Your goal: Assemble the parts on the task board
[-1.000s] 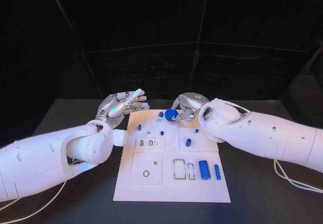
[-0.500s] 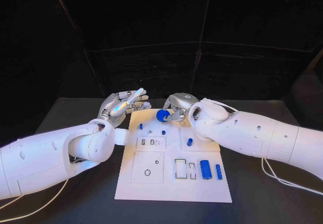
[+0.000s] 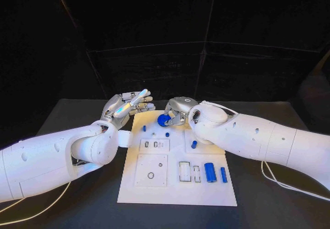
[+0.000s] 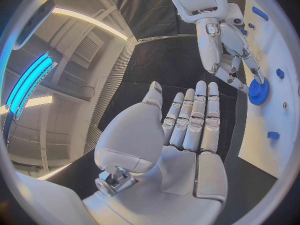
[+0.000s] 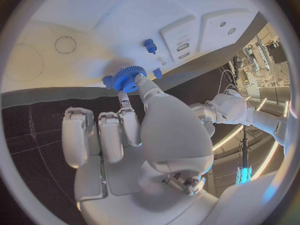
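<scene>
The white task board (image 3: 206, 188) lies in the middle of the black table. My right hand (image 3: 178, 109) pinches a blue toothed gear (image 3: 163, 119) just above the board's far edge; the gear (image 5: 129, 78) also shows in the right wrist view and, as the gear (image 4: 259, 91), in the left wrist view. My left hand (image 3: 126, 107) hovers flat and empty with fingers straight beside the board's far left corner, apart from the gear. Small blue pegs (image 3: 144, 128) (image 3: 167, 135) (image 3: 194, 144) stand on the board. Two long blue parts (image 3: 210, 172) (image 3: 223, 174) lie near its right edge.
Recessed panels with slots and holes (image 3: 154, 145) (image 3: 150, 170) take up the board's left half. A white cable (image 3: 282, 182) trails on the table under my right arm. A second white cable (image 3: 31, 213) hangs below my left arm.
My right hand has carried the blue gear to the left and a little lower, nearer the board's far edge. The left hand has stayed where it was.
</scene>
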Action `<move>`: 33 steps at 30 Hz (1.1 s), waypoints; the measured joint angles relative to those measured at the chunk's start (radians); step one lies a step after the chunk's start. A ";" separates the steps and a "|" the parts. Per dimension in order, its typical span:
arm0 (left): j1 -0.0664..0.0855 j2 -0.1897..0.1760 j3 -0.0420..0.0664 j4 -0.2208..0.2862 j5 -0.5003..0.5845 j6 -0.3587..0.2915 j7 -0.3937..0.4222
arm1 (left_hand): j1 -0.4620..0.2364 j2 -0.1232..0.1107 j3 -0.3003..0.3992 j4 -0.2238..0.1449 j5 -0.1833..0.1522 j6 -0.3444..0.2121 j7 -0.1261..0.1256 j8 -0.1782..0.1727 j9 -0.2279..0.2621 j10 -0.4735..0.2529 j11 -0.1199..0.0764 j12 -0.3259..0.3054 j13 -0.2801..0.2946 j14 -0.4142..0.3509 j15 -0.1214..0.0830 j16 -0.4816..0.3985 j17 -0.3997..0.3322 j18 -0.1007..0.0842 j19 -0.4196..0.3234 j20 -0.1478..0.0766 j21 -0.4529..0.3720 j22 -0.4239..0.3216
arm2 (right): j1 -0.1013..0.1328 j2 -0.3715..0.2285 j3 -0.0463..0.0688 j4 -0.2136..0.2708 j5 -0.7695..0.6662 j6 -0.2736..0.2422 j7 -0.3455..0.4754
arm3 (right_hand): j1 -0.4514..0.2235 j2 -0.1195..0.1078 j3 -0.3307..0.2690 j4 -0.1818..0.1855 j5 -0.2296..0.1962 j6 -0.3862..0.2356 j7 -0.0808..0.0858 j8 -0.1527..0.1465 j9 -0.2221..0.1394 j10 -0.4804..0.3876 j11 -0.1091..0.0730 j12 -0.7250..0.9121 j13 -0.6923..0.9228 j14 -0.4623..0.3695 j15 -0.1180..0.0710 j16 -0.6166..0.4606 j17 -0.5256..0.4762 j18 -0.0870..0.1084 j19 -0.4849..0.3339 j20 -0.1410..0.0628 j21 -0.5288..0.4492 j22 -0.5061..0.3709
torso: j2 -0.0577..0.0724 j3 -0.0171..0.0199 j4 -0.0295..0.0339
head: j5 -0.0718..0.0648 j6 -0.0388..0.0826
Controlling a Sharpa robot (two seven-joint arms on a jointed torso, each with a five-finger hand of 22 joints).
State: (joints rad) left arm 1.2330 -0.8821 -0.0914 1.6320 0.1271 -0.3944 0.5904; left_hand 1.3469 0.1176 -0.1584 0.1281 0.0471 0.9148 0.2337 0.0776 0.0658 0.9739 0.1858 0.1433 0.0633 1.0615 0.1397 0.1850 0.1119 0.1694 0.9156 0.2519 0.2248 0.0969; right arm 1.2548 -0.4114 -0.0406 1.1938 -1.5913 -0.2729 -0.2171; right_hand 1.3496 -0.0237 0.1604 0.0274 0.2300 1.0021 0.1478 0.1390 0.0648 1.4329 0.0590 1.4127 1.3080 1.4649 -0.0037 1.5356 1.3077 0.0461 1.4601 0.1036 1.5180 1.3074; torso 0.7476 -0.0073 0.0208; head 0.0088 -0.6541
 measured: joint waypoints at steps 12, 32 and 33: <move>0.000 0.001 0.000 -0.001 0.000 0.000 -0.002 | 0.000 0.000 0.000 0.000 0.000 0.000 0.000 0.000 0.000 0.000 0.000 0.000 0.000 0.000 0.000 0.000 0.000 0.000 0.000 0.000 0.000 -0.001 | 0.000 0.018 0.000 -0.017 -0.009 0.024 -0.014 | -0.012 -0.012 0.012 0.000 -0.007 0.001 -0.002 -0.007 0.001 -0.001 0.001 -0.007 0.000 0.000 0.000 0.000 0.000 0.000 0.000 0.000 0.000 0.000 | 0.000 0.0003 -0.0006 | 0.000 -0.003; 0.000 0.001 0.000 -0.001 0.000 0.001 -0.005 | 0.000 0.000 0.000 0.000 0.000 0.000 0.000 0.000 0.000 0.000 0.000 0.000 0.000 0.000 0.000 0.000 0.000 0.000 0.000 0.000 0.000 -0.001 | -0.001 0.029 -0.002 -0.031 -0.014 0.037 -0.042 | -0.066 -0.047 0.009 0.013 -0.081 -0.084 0.028 -0.062 0.000 -0.045 0.030 -0.055 0.000 0.002 0.009 0.000 0.000 0.000 -0.006 0.013 0.000 0.000 | -0.001 0.0005 -0.0011 | -0.002 -0.004; 0.000 0.001 0.000 -0.001 0.000 0.001 -0.005 | 0.000 0.000 0.000 0.000 0.000 0.000 0.000 0.000 0.000 0.000 0.000 0.000 0.000 0.000 0.000 0.000 0.000 0.000 0.000 0.000 0.000 -0.001 | -0.001 0.029 -0.002 -0.031 -0.015 0.040 -0.042 | -0.066 -0.047 0.008 0.014 -0.081 -0.084 0.028 -0.062 0.000 -0.045 0.030 -0.055 0.000 0.002 0.009 0.000 0.000 0.000 -0.006 0.013 0.000 0.000 | -0.001 0.0005 -0.0011 | -0.002 -0.004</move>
State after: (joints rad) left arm 1.2333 -0.8809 -0.0913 1.6309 0.1271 -0.3934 0.5857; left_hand 1.3469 0.1176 -0.1584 0.1281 0.0471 0.9148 0.2337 0.0776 0.0658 0.9739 0.1858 0.1434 0.0632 1.0615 0.1397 0.1851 0.1116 0.1694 0.9156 0.2519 0.2248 0.0960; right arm 1.2542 -0.3821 -0.0426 1.1632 -1.6060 -0.2331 -0.2593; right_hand 1.2841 -0.0708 0.1680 0.0415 0.1490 0.9180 0.1755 0.0774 0.0650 1.3877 0.0893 1.3572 1.3080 1.4668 0.0055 1.5355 1.3074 0.0463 1.4546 0.1162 1.5180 1.3074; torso 0.7470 -0.0068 0.0198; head 0.0067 -0.6586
